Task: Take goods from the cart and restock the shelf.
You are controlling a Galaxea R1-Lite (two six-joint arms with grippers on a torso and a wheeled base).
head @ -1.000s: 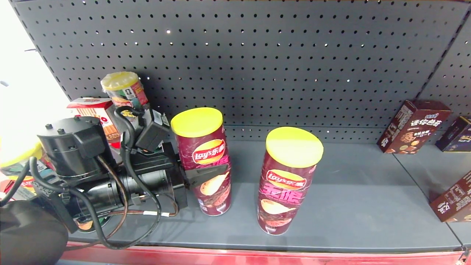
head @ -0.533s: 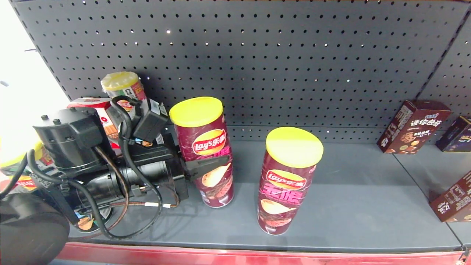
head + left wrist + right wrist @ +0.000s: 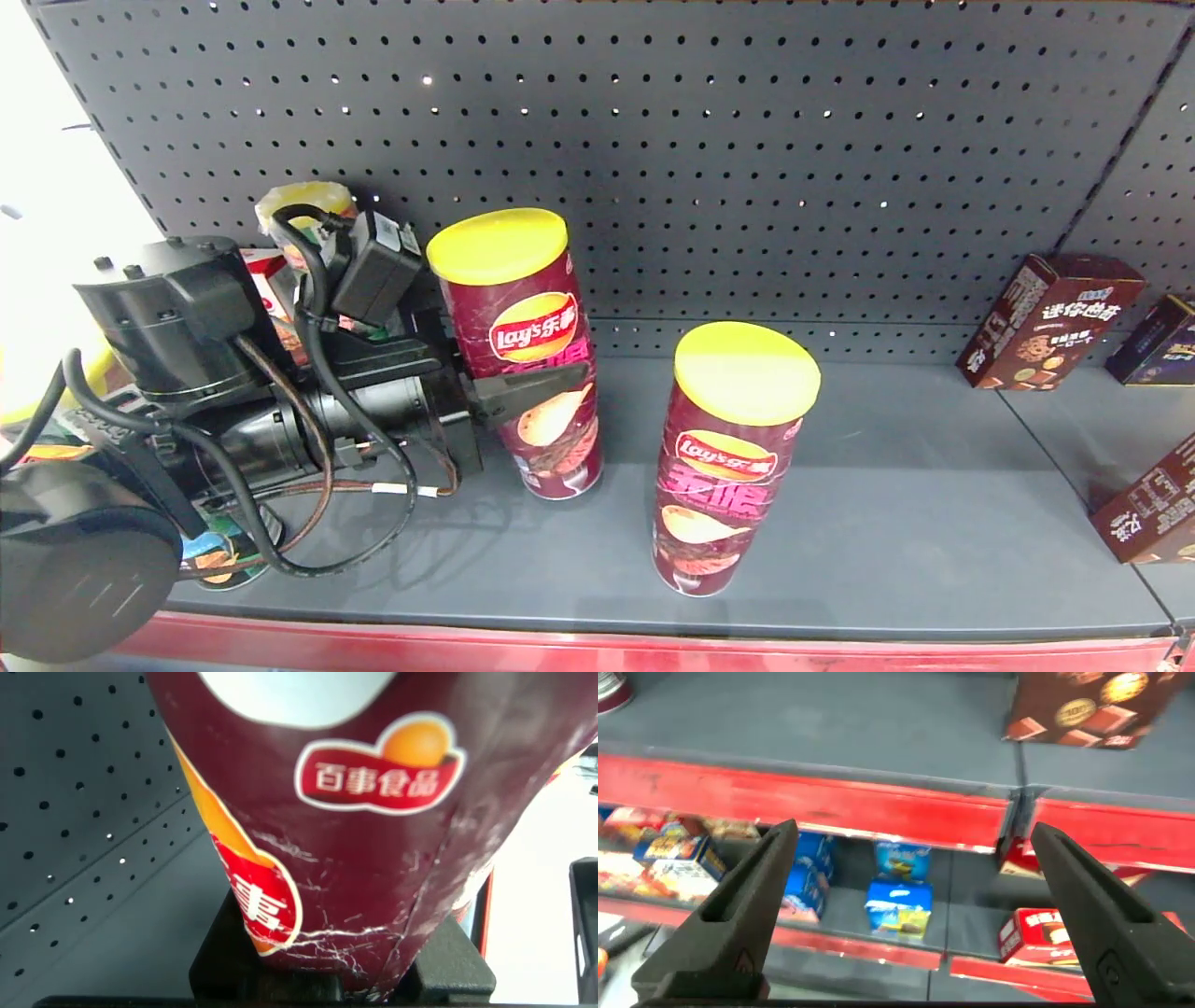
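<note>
Jaws of the left gripper are pinched around a maroon chip can with a yellow lid, one dark finger lying across the can's front at about mid-height. In the head view this held can stands left of center, leaning slightly with its top toward the left, in front of the dark pegboard. Whether its base touches the grey shelf cannot be told. The left wrist view shows the same can from very close, its maroon wall rising between black gripper parts at the bottom edge.

A second chip can, same maroon body and yellow lid, stands upright on the shelf at center, lower in the frame than the held one and apart from it.

Jaws of the right gripper are spread wide, nothing between them. Beyond the two black fingers runs a red shelf edge, with blue packets on a lower level.

At the far right of the head view, a brown box leans near the pegboard and another box sits at the lower right. At the upper left, a smaller yellow-lidded can is partly hidden behind the left arm.
</note>
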